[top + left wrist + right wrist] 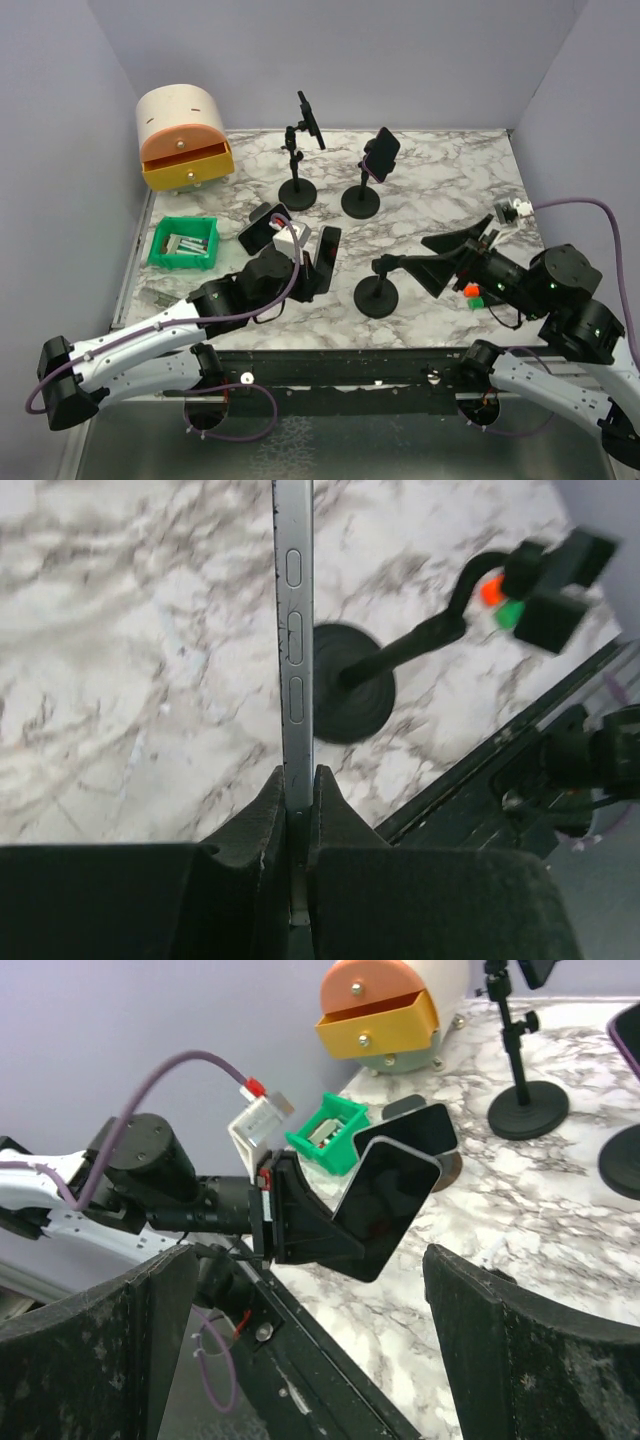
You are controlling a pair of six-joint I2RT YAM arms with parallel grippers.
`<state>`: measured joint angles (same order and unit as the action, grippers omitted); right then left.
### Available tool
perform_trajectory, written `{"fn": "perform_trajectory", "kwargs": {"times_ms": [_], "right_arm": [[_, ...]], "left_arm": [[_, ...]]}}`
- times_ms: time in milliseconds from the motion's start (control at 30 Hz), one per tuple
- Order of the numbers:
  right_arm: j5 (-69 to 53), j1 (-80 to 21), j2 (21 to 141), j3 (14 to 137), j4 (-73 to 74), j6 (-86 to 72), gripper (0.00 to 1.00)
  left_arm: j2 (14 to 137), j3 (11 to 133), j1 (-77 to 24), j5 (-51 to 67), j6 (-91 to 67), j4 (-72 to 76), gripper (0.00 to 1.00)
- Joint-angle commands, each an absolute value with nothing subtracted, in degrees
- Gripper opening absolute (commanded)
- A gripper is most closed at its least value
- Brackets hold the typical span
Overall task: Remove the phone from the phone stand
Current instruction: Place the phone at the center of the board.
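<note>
ITEM: phone; dark slab, silver edge w/ side buttons; clear of the phone stand, held in the air over the marble table, near-left of centre.

HOLDER: left gripper; jaws clamped on phone's bottom end, pinching front & back faces; phone's long axis runs straight out from the fingers, edge-on in the wrist view.

STAND: round black base & bent arm; lies to the right of the phone, apart, no contact; cradle empty.

OTHER HAND: right gripper; jaws spread wide, holding nothing; sits by the stand's top end; contact w/ stand can't be told.

STATUS (est.): removal done in effect; left arm nearer & has sole hold; next move likely a set-down, keeping the long axis clear of the stand's arm.
</note>
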<state>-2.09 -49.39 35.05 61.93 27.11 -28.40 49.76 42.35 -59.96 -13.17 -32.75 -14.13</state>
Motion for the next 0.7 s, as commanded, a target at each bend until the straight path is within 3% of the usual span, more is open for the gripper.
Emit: {"fn": "perform_trajectory", "kwargs": {"times_ms": [0, 367, 667], "right_arm": [[2.7, -49.5, 29.7, 56.0, 28.2, -26.9, 0.99], [3.3, -49.5, 29.7, 55.3, 30.6, -27.8, 0.98], [2.6, -49.5, 27.5, 51.8, 28.9, -29.1, 0.98]], "left_arm": [[51.8, 38.3, -59.9, -13.1, -42.9, -17.8, 0.0], [64.9, 28.5, -59.8, -9.2, -52.5, 1.4, 0.0], [67.1, 22.3, -57.6, -6.6, -60.5, 12.9, 0.0]]}}
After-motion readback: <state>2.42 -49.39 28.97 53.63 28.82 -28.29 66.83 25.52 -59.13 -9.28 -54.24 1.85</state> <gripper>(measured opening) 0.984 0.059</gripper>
